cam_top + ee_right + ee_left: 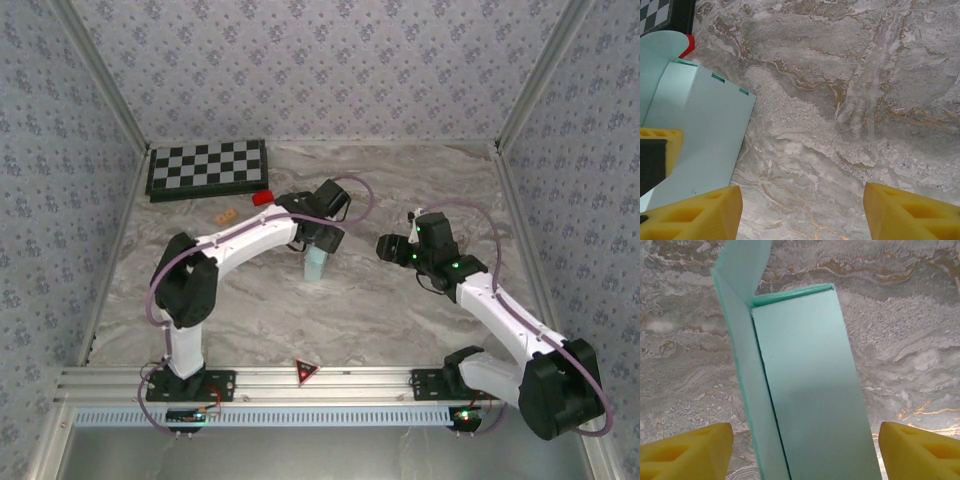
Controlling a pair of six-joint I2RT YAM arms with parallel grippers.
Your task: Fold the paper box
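Marble tabletop [400,310], paper box [805,365] (upright) within left tool [806,450]

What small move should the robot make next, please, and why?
Probably the left gripper should close on the paper box. Its end flap stands open, the box sits between the fingers of the left gripper, and the right one is open, empty and apart from it.

Top camera looks down from high behind; both wrist cameras sit close above the table [400,300], sharing the paper box [810,390].
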